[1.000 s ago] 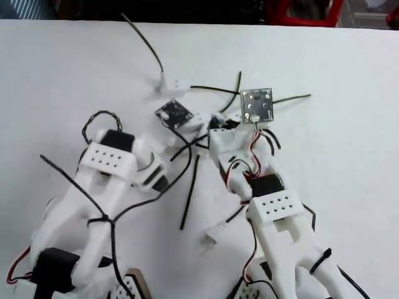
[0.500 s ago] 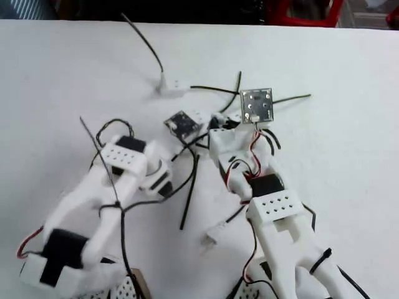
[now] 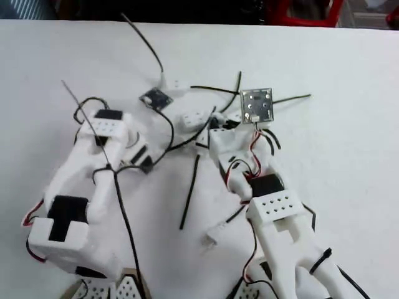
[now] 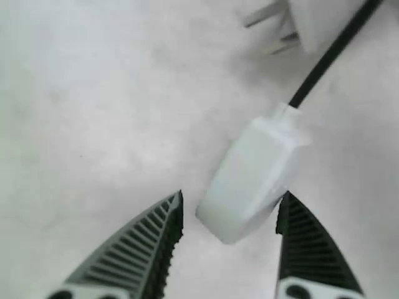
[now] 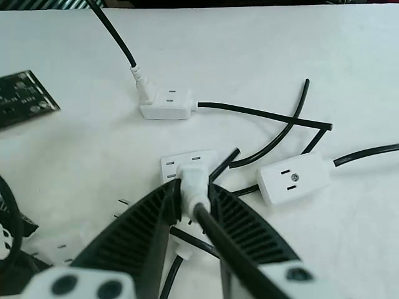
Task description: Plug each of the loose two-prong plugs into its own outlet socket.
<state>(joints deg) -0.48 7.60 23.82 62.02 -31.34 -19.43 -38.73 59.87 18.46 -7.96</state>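
In the left wrist view my left gripper (image 4: 229, 198) is open just above the table, with a white outlet socket (image 4: 255, 168) on a black cord lying between its fingers. A plug's prongs (image 4: 268, 25) show beyond it. From above, the left gripper (image 3: 138, 156) sits left of centre. My right gripper (image 5: 193, 187) is shut on a white plug (image 5: 190, 173) held against a white outlet socket (image 5: 187, 162). In the high view the right gripper (image 3: 215, 128) is beside that socket (image 3: 193, 118).
Another white socket (image 5: 165, 104) has a cord's plug in its side, and a fourth socket (image 5: 293, 179) lies free. Black cords cross the table's middle. A loose white plug (image 3: 212, 237) lies near the front, beside the right arm.
The left arm has swung left and back from the sockets, and its camera board has moved up and left. The right arm has kept still.
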